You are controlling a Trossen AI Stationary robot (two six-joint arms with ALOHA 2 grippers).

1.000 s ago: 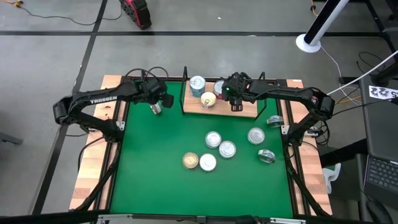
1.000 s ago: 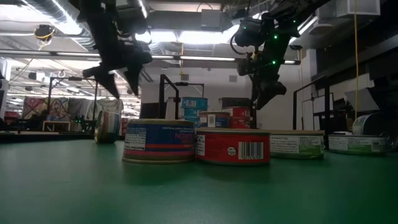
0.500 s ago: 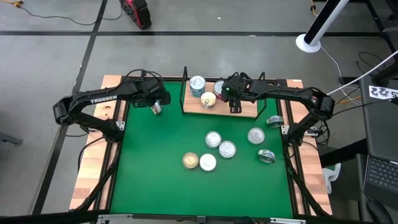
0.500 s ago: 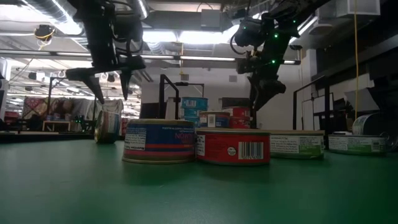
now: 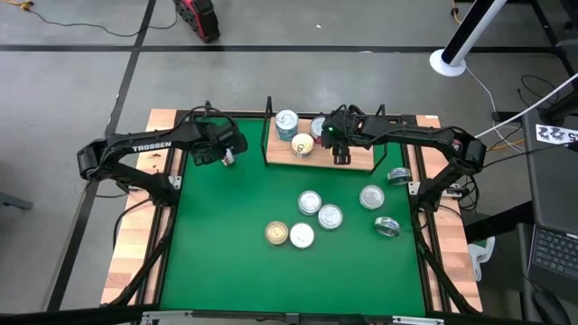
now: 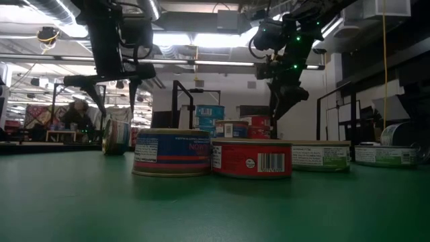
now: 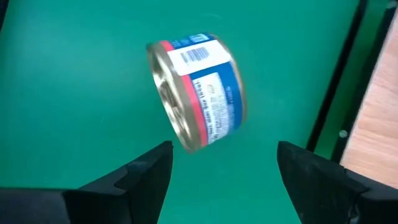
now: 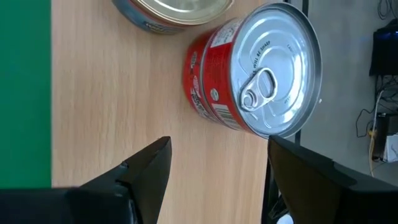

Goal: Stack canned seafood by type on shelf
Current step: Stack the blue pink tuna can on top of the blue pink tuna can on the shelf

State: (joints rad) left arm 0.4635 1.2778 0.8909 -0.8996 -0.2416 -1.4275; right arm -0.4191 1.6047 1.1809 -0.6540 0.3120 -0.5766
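The left pincer (image 5: 228, 153) hangs wide open over the green mat (image 5: 235, 235) of the table, holding nothing. Directly below its spread fingers (image 7: 146, 174) a blue tin (image 7: 198, 90) stands on its edge, apart from them; it has a gold-toned lid, a blue label with a red-pink band, a white panel of print too small to read, and a barcode. In the low view this tin (image 6: 115, 136) stands upright on its rim under the pincer.

The right pincer (image 5: 342, 155) is also open and empty, over the shelf (image 5: 357, 161), a light-wood board with thin black wire rails. Just ahead of its fingers (image 8: 149, 168) on the board stands a red tin (image 8: 252, 78) with a silver pull-tab lid bearing embossed lettering I cannot read. Beside that sits another tin (image 8: 177, 14) with a gold lid. From above, the shelf also carries a stack of teal tins (image 5: 286, 122) and a gold-lidded tin (image 5: 302, 145), on the far side of the red one from this pincer.

Nearer the front of the mat lie more tins: a blue-labelled one (image 6: 172, 152), a red one with a barcode (image 6: 252, 158), and a green-and-white one (image 6: 321, 155). The left arm (image 5: 144, 147) bears the word TROSSEN.
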